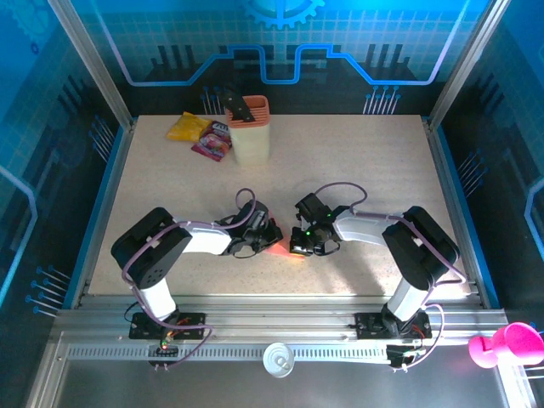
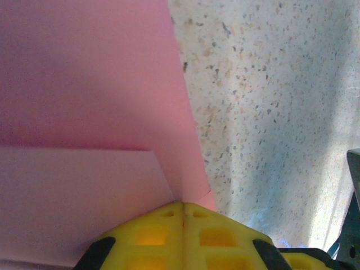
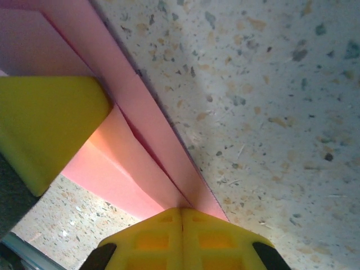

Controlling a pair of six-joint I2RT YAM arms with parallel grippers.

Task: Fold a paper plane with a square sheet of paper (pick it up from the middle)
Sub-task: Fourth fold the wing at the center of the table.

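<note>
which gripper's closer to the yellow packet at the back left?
Left. The left gripper is toward the arms and right of the yellow packet, pressing along the pink paper; the right gripper pinches it from farther right.

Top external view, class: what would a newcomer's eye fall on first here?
The left arm and right arm meet over folded pink-red paper, glowing at the table's near middle. In the wrist views the yellow left fingers and right fingers are shut and touching it. A peach holder stands at the back beside a yellow packet and a purple packet.
</note>
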